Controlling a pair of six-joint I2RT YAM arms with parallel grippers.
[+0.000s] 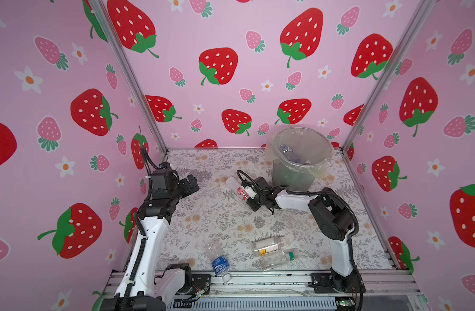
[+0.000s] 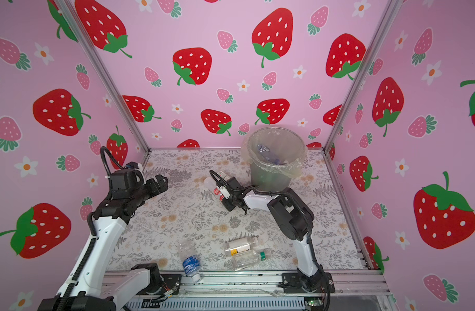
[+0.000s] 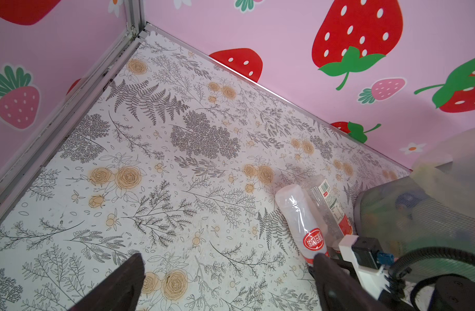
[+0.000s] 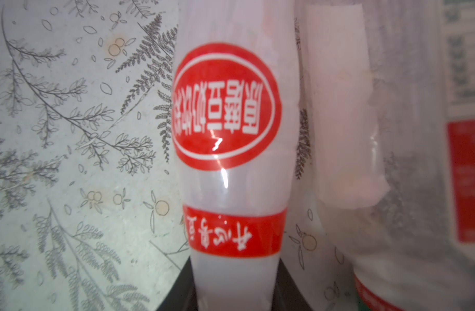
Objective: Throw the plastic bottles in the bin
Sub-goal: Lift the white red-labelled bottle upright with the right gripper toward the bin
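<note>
A white bottle with a red oval label point(image 4: 231, 161) lies on the floral tabletop, and my right gripper point(image 4: 233, 290) is shut on its neck end. In both top views that bottle point(image 1: 235, 187) sits left of the bin point(image 1: 321, 168), with the right gripper point(image 1: 245, 194) at it. A second red-white labelled bottle point(image 3: 329, 200) lies right beside it. The grey bin holds bottles point(image 1: 287, 153) inside its clear liner. My left gripper point(image 1: 189, 185) hovers open and empty at the far left, its fingers point(image 3: 128, 272) wide apart.
Three more bottles lie near the front edge: a blue-labelled one point(image 1: 219, 262), a yellow-labelled one point(image 1: 268, 245) and a clear green-capped one point(image 1: 280, 258). Strawberry-print walls close in three sides, and a metal rail point(image 1: 257, 280) runs along the front.
</note>
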